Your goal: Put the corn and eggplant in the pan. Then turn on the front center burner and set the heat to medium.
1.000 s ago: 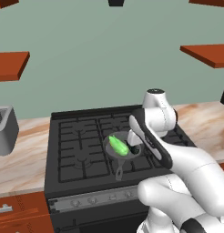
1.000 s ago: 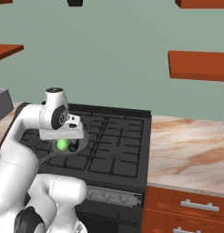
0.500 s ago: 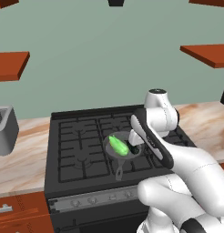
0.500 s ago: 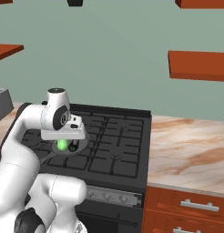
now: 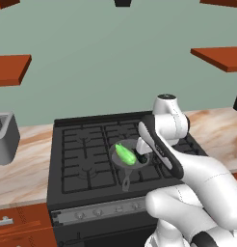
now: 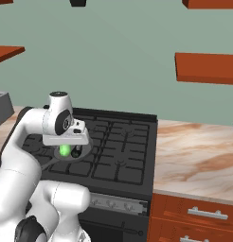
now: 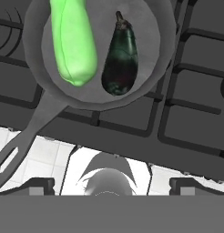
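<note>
Both vegetables lie side by side in the pan (image 7: 36,68), the corn (image 7: 73,41) and the eggplant (image 7: 119,57) just apart from each other, and the pan sits on the front center burner (image 7: 132,123) of the stove (image 5: 82,173) with its handle reaching toward the front edge. From my seat I see the fingers (image 7: 113,185) spread wide and empty above the pan, their tips poking up at the bottom of the hand view. Compared with a second ago I see no change: arm, pan and both vegetables sit where they were.
</note>
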Robot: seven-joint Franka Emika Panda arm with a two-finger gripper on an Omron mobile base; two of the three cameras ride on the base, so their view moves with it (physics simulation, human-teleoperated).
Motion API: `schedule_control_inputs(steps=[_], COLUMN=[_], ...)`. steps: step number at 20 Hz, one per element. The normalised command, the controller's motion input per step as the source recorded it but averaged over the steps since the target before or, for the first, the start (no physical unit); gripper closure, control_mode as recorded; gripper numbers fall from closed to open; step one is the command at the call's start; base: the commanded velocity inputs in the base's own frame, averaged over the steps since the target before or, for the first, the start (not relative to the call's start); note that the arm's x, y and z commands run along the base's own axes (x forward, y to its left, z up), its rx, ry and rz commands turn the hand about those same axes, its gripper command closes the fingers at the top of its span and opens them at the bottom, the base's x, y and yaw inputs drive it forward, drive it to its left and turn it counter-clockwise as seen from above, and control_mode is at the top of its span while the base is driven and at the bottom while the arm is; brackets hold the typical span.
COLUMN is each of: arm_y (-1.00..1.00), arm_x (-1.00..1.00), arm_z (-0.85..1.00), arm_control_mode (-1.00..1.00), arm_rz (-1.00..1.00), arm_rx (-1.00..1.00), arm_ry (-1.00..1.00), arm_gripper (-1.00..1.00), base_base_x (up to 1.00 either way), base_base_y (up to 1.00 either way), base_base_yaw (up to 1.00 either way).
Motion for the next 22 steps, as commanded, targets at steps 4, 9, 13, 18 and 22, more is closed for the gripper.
schedule_control_inputs(steps=[4,9,13,18,22], arm_y=[0.00,0.00,0.00,0.00,0.00], arm_x=[0.00,0.00,0.00,0.00,0.00], arm_z=[0.00,0.00,0.00,0.00,0.00], arm_control_mode=[1.00,1.00,1.00,1.00,1.00], arm_rz=[0.00,0.00,0.00,0.00,0.00], arm_rx=[0.00,0.00,0.00,0.00,0.00], arm_ry=[0.00,0.00,0.00,0.00,0.00], arm_gripper=[-1.00,-1.00,-1.00,-1.00,-1.00], base_base_x=[-0.08,-0.33,-0.39,-0.47,-0.26], base_base_y=[0.00,0.00,-0.02,-0.01,0.29], base_base_yaw=[0.00,0.00,-0.01,0.00,0.00])
